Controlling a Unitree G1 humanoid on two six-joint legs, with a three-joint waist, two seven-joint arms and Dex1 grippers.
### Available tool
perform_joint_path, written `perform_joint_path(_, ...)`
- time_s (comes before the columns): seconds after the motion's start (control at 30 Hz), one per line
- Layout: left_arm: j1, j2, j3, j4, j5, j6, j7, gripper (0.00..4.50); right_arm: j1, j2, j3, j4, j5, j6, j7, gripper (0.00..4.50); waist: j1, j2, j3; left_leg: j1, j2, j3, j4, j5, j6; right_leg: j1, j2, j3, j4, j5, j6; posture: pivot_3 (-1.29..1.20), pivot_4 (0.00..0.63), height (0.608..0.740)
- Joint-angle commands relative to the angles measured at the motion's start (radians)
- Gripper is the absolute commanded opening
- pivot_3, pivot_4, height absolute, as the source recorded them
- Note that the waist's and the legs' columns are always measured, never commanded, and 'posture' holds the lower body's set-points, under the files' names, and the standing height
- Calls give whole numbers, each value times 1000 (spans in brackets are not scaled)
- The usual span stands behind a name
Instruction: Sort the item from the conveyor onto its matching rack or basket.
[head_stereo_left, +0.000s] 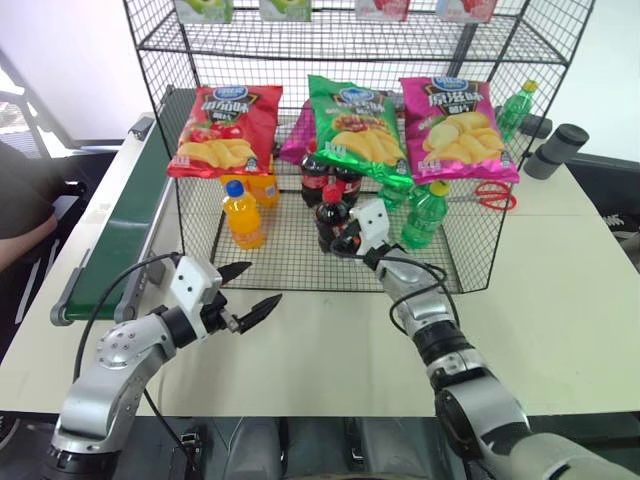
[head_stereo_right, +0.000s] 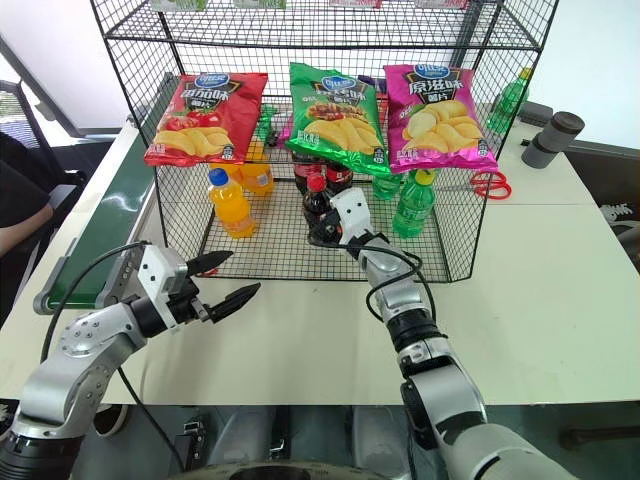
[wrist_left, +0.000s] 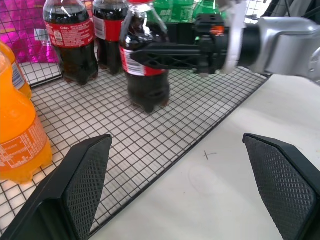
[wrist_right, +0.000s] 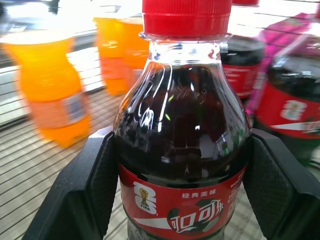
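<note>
You're nearly done: the right gripper (head_stereo_left: 343, 240) is clamped on the cola bottle (wrist_left: 145, 65), which stands upright on the basket floor (head_stereo_left: 285, 255) just in front of the other two colas (wrist_left: 82, 42), w/ orange bottles (head_stereo_left: 243, 213) to one side. What's left, prob: let go & pull the arm out w/o tipping it. Left gripper (head_stereo_left: 248, 291) hangs spread wide & empty over the table (head_stereo_left: 560, 320), near the conveyor (head_stereo_left: 125, 230).

Bright even light, blurred wrist-view background

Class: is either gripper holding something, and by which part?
The right gripper holds the cola bottle by its labelled middle, upright on the basket floor. The left gripper holds nothing.
</note>
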Motion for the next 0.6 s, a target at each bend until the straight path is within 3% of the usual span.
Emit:
perform_joint_path(0.03,-12,-6,-8,-40,0,-16,6,4453,-41,15,-27,26,-3,-91,-7,2918,0,0,0,0,0,0,0,0,0,0,0,0,0,0,0,0,150,734)
perform_joint_path(0.33,-26,-7,-20,-29,2,-16,3,4453,-24,17,-35,49,-1,-118,15,2918,-4,0,0,0,0,0,0,0,0,0,-1,0,1,0,0,0,150,734)
perform_joint_path(0.43,-30,-7,-22,-24,3,-17,0,4500,-14,16,-42,27,-2,-123,9,4286,-14,0,0,0,0,0,0,0,0,0,-1,0,1,0,0,0,150,734)
perform_joint_path(0.6,-27,-7,-23,-27,2,-16,1,4500,29,-12,-35,-53,-2,-146,38,4400,-22,0,0,1,0,0,0,0,0,0,-1,0,2,0,0,0,150,734)
